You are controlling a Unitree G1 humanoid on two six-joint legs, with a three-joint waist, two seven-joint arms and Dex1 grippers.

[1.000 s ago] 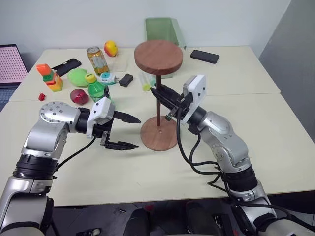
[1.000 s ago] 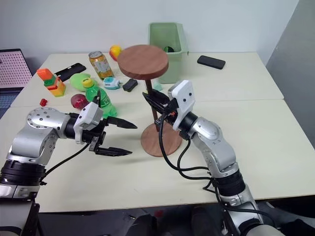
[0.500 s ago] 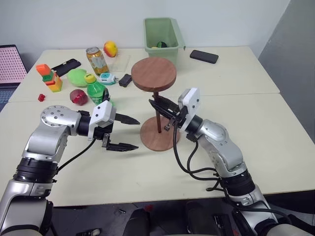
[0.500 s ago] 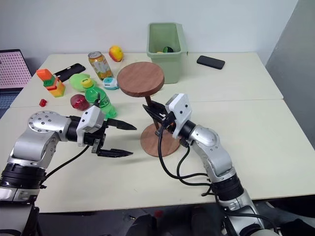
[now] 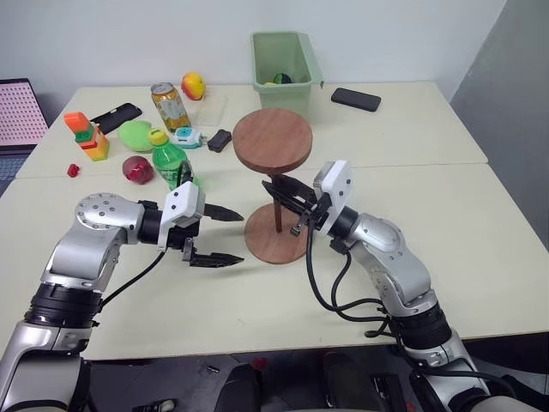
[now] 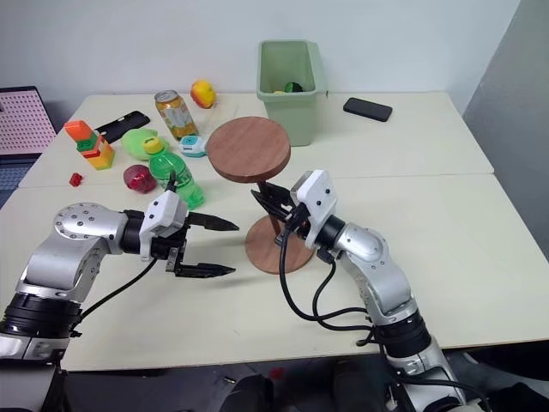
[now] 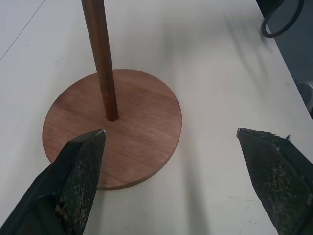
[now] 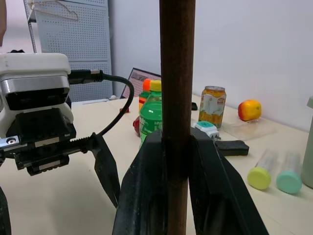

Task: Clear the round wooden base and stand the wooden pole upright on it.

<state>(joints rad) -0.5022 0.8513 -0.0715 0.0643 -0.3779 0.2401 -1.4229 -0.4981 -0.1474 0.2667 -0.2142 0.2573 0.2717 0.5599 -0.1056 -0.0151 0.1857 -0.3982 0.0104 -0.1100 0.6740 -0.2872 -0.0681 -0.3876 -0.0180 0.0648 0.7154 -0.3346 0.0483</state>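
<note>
At the centre hole of the round wooden base (image 5: 275,244), the wooden pole (image 5: 276,201) stands upright, disc end on top. Right hand (image 5: 279,189) is clenched on its rod; left hand (image 5: 225,236), released wide, waits just beside the base.

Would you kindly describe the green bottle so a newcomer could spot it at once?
On the table's left side sits a clutter of small things. The bottle stands at its near edge, just behind the left pincer, beside a dark red fruit. It alone is clear green with a yellow cap.
</note>
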